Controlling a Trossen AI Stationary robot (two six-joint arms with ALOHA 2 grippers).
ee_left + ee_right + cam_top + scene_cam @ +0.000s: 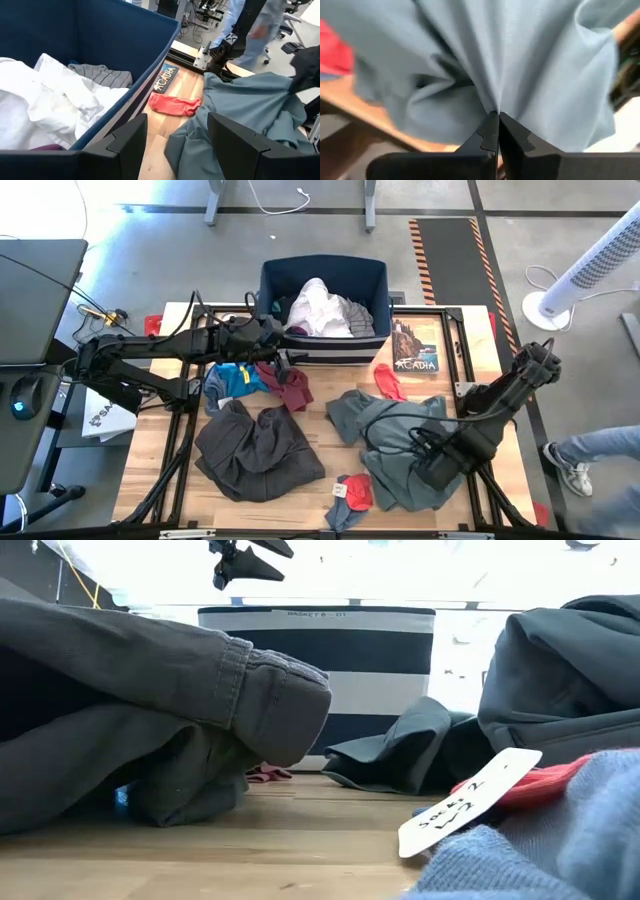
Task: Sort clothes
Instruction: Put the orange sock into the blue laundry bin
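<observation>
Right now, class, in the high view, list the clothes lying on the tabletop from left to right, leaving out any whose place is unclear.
bright blue piece → dark grey-brown trousers → small grey and red socks → grey-green shirt

Two black jointed arms (150, 350), black cabling; pincer (497, 120) fingers dark, angular.
</observation>
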